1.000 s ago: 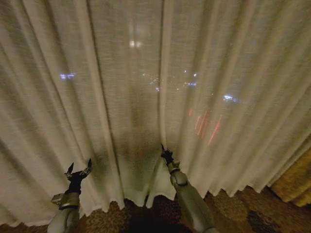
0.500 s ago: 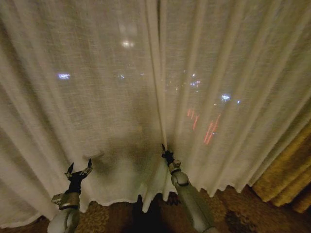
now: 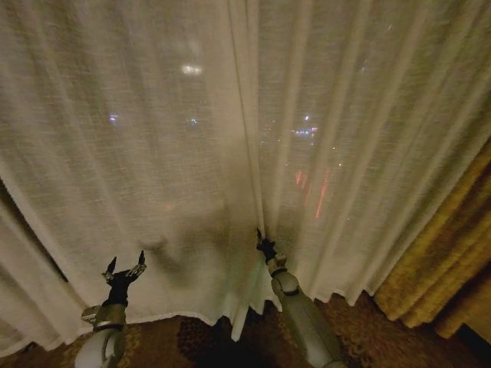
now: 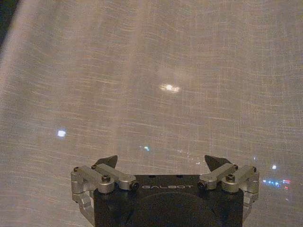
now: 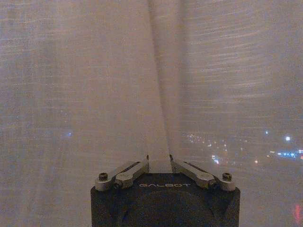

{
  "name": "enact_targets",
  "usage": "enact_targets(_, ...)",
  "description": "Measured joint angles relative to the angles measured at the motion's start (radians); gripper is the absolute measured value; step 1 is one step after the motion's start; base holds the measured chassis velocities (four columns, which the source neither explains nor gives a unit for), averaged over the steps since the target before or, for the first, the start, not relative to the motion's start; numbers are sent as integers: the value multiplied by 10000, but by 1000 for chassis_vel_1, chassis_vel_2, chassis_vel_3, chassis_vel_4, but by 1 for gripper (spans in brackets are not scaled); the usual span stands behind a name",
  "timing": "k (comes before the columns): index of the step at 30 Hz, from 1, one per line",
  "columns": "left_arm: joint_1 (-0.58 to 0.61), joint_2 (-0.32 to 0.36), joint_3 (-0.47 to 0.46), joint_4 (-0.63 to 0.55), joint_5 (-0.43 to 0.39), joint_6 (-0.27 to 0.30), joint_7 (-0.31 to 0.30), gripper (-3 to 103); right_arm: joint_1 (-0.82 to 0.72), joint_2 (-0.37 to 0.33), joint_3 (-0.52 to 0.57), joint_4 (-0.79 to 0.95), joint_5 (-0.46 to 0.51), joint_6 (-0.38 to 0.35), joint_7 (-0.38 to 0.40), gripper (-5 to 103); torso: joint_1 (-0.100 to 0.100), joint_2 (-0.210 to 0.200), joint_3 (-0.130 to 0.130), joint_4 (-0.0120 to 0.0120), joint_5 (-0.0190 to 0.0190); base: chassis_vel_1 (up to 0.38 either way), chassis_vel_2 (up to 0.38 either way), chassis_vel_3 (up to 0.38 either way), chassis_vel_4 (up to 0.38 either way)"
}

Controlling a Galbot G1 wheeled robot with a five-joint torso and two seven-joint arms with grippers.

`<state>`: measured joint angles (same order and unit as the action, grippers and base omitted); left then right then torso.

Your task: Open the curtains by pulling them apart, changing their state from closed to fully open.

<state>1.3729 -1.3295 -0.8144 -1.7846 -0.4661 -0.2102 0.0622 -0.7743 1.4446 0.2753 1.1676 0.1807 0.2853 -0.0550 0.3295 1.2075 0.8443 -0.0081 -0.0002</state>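
The sheer cream curtains hang shut across the whole view ahead, with city lights glowing through them. My right gripper is at the middle seam, low down, shut on a vertical fold of the fabric. In the right wrist view that fold runs straight down between the closed fingers. My left gripper stands open lower left, just short of the curtains. Its two fingertips are spread with nothing between them.
A thick golden drape hangs at the right edge. A dark gap shows beside the curtain at the far left. Patterned carpet lies below the hem.
The whole picture has shifted, so the camera moved: more of the golden drape shows at right and a dark gap appears at far left. The left panel's pleats look flatter. Both grippers keep their poses.
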Motion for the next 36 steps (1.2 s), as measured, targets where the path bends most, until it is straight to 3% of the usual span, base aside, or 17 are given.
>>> enact_targets(36,0,0,0,0,0,0,0,100,-89,-122,52,10,14,142,-64,0,1,0,0,0,0,-351,-352,351,357)
